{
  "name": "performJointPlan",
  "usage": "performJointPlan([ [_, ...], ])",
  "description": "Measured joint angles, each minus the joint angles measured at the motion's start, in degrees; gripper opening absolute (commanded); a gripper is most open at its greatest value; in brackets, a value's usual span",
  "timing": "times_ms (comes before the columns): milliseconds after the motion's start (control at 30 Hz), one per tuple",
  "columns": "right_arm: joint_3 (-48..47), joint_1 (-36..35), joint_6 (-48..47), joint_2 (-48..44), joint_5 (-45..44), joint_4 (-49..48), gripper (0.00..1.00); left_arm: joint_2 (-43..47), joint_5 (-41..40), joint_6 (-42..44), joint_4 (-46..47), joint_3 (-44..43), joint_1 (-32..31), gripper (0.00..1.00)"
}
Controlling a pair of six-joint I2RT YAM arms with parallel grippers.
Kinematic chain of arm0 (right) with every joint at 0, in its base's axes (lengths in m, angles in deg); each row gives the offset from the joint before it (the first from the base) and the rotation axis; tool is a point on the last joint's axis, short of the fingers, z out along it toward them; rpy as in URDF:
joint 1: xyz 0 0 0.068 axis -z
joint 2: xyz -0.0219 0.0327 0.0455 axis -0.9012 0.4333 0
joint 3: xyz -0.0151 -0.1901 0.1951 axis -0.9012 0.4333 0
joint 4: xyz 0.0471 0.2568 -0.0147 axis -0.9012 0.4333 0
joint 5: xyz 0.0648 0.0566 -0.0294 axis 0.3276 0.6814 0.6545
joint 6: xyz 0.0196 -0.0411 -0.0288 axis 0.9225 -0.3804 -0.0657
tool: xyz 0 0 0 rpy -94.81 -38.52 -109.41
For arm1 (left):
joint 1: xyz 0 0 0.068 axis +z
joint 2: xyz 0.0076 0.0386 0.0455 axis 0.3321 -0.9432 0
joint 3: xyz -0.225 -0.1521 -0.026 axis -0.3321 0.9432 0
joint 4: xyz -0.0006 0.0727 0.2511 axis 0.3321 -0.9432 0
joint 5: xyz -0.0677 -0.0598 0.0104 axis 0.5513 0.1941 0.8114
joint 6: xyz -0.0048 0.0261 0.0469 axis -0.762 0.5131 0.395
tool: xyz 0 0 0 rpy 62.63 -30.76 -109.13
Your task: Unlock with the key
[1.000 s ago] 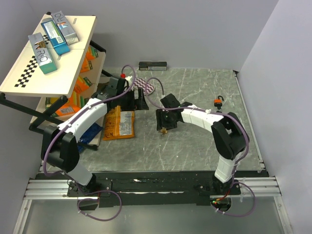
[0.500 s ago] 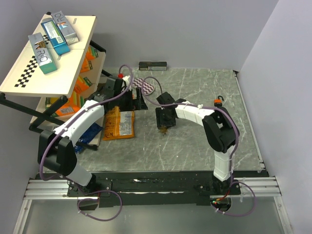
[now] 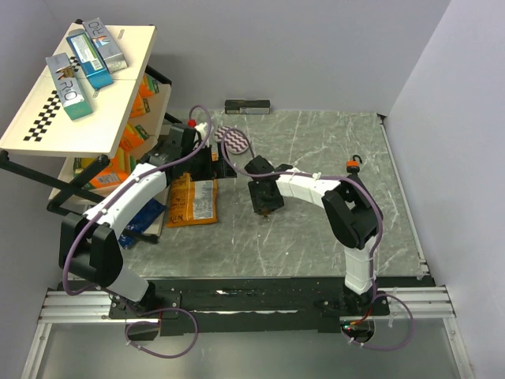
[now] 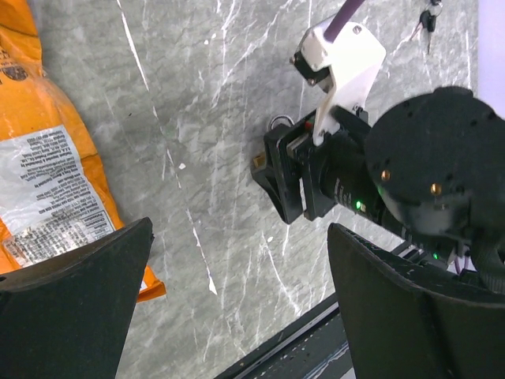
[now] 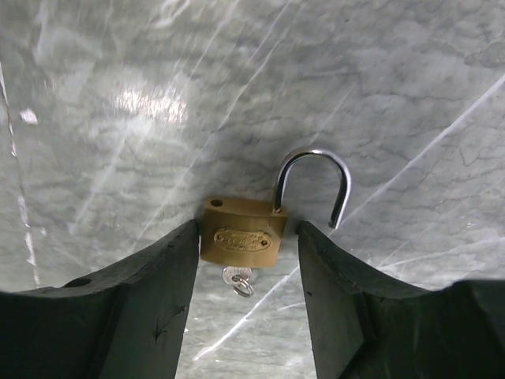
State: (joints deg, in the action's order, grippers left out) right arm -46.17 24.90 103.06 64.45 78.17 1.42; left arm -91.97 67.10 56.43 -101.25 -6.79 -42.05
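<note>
Item: right claw [image 5: 247, 237], parted and not yet clenched, set astride a brass lock [image 5: 241, 230] that lies flat near the middle of the counter [image 5: 118, 95]. One finger [image 5: 142, 300] is seen at the body's 9 o'clock edge, seemingly touching; the other is just beside the 3 o'clock edge, with a sliver of stone between. Shackle [image 5: 312, 158]: sprung, one leg seated in the top of the body, the free end hanging clear at the body's 2 o'clock. A small silvery stub [image 5: 237, 280] with a ring is shown at the 6 o'clock face, probably seated in the keyway; this cannot be told for certain. Key [image 4: 428, 20]: a tiny dark cluster noted at the 1 o'clock corner of the left wrist view, well apart from the lock and too small for detail. Left claw [image 4: 241, 229]: released, spread wide, held above bare counter, with an orange bag [image 4: 47, 174] at its 9 o'clock. Step judged in hand: securing the lock body. Handling advice: the fingers are to be closed evenly on the two short flanks, so that the body is not skated across the smooth stone. The shackle leg and the 6 o'clock face are to be kept free, since access to the keyway is needed. As the shackle is already sprung, little is judged to be left on this lock.
</note>
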Motion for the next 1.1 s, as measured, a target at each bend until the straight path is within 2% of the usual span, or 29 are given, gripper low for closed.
performJointPlan([
  [67,0.0,-0.7,-0.9,0.0,-0.9,0.3,0.47,0.0,0.0,0.0,0.2,0.6,0.0,0.96],
  [100,0.0,-0.9,-1.3,0.1,-1.1,0.4,0.38,0.0,0.0,0.0,0.2,0.8,0.0,0.96],
  [267,-0.1,-1.0,-2.5,0.2,-1.7,0.3,0.27,0.0,0.0,0.0,0.2,1.0,0.0,0.96],
  [467,1.8,4.1,-7.9,-0.9,-0.1,-2.0,0.27,0.6,0.0,0.0,0.3,1.0,-0.2,0.96],
  [767,0.9,22.8,-23.4,-0.8,1.8,-0.3,0.26,6.0,-1.2,-0.5,2.4,1.6,0.7,0.96],
  [933,-6.2,28.9,-28.4,3.7,2.2,2.9,0.27,7.1,-1.6,-1.1,3.6,2.3,1.0,0.96],
  [1100,-13.6,30.7,-32.0,8.4,2.2,5.2,0.28,7.1,-1.9,-1.8,4.0,2.4,1.1,0.96],
])
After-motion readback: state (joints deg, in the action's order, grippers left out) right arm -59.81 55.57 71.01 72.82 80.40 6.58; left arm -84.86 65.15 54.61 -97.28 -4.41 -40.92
